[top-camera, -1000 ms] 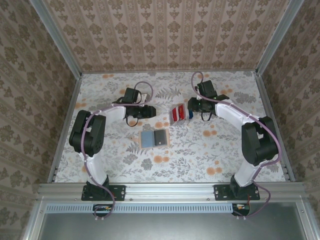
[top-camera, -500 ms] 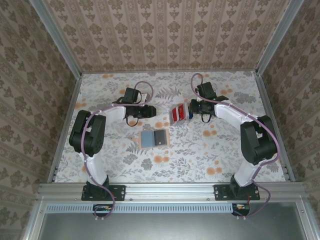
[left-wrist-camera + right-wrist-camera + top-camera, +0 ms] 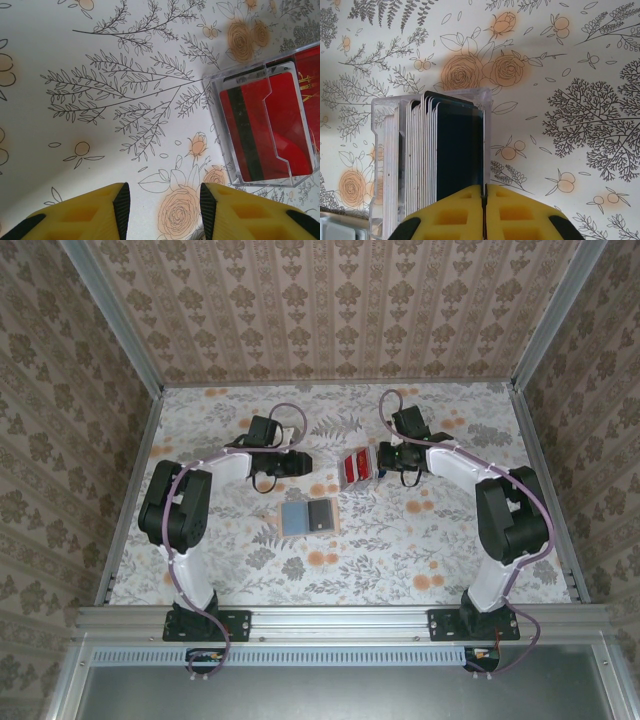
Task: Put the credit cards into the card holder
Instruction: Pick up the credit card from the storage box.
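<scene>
Matte floral-print tabletop [image 3: 400, 540], damask-wallpaper walls [image 3: 330, 310]. Left gripper [image 3: 161, 205] spread, bare tabletop between its tips. Right gripper [image 3: 483, 200] pressed together; rigid clear case [image 3: 380, 150] of thin upright credit cards [image 3: 457, 150] at its tips.

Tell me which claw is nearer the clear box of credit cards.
Right. The right claw is right at the clear box's right end; the left claw stands off its left side, a gap between.

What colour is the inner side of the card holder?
Card holder: blue-grey inside; top external view.
</scene>
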Robot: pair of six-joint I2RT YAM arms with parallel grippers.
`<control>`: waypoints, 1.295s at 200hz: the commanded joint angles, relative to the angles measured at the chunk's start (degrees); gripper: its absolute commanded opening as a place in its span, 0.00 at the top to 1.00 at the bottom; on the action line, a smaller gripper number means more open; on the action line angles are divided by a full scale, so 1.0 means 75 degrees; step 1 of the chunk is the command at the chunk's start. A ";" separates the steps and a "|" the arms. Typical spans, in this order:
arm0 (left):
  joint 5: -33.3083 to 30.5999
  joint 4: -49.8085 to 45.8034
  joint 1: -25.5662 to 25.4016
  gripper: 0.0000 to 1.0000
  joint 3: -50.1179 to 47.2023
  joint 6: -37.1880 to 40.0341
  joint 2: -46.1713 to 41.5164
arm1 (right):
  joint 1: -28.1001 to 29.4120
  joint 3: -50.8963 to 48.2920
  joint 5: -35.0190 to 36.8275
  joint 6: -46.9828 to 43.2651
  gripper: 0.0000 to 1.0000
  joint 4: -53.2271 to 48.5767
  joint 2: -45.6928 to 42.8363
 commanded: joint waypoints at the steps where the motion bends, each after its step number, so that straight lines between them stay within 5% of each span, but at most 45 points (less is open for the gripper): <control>1: -0.0030 -0.0023 0.0009 0.56 -0.0073 0.0219 -0.0128 | -0.0036 -0.0268 0.0069 -0.0105 0.91 0.0120 -0.0451; 90: -0.0107 -0.0065 0.0010 0.56 -0.0071 0.0273 -0.0090 | -0.0034 -0.1327 0.0437 -0.0014 0.91 0.1162 -0.1960; 149: -0.0135 -0.0077 0.0012 0.56 -0.0068 0.0265 -0.0086 | -0.0029 -0.1819 -0.0141 -0.0021 0.91 0.1961 -0.2539; 259: -0.1010 0.0657 0.0059 0.56 -0.0885 0.0144 -0.0925 | 0.0603 -0.3402 0.0042 0.0029 0.91 0.4260 -0.3311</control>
